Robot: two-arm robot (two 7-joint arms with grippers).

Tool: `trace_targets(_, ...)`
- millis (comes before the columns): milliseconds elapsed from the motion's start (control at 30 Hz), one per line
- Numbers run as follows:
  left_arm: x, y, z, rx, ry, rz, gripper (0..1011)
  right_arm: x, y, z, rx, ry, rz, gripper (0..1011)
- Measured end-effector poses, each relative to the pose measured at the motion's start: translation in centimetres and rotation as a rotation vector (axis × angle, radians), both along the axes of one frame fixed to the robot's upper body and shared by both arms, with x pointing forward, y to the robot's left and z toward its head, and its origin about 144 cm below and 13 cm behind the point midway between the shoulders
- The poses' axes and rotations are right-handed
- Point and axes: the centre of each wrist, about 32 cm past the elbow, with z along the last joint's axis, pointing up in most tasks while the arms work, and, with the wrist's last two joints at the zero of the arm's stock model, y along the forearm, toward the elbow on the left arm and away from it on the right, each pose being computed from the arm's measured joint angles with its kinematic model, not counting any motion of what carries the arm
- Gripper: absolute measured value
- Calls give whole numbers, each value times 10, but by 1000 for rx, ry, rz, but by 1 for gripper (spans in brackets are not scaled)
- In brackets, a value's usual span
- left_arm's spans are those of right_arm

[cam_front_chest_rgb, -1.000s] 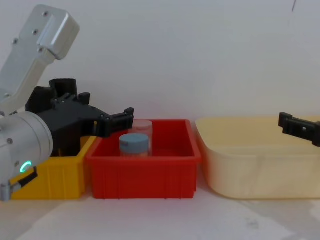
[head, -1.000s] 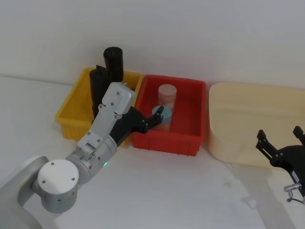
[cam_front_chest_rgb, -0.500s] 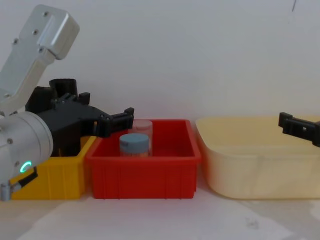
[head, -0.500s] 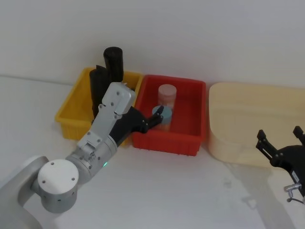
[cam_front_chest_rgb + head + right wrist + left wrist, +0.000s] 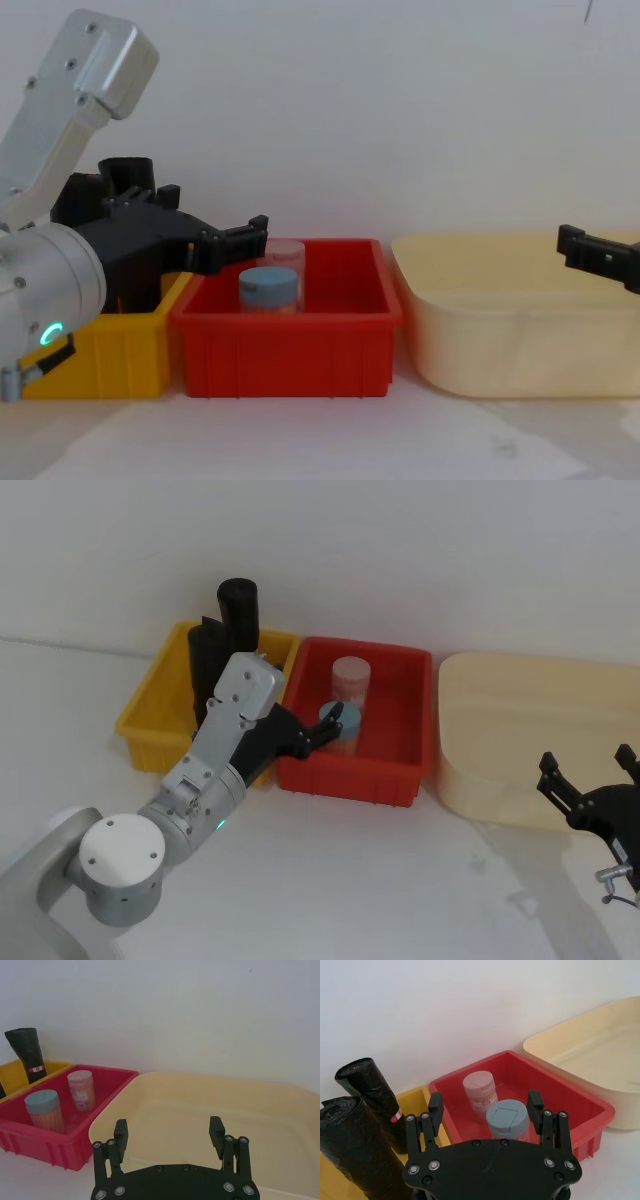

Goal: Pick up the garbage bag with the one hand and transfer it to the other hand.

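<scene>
Hovering over glossy red bin [image 5: 350, 780], left gripper [image 5: 485, 1102], fingers [image 5: 536, 1107] wide; right gripper [image 5: 169, 1130] also wide; crinkly garbage bag [image 5: 355, 1150] upright

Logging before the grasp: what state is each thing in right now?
left tool: open, empty, over the red bin
right tool: open, empty, by the cream tub
garbage bag: upright in the yellow bin, ungrasped
labelled roll: upright, same bin
blue-lidded jar: closed, upright in red bin
pink-lidded jar: closed, upright
</scene>
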Motion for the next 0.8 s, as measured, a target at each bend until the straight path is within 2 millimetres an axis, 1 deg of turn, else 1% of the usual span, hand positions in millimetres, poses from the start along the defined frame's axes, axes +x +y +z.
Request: trace_targets(800,0,0,0,0,0,0,1001,0,0,0,0,0,0,1002)
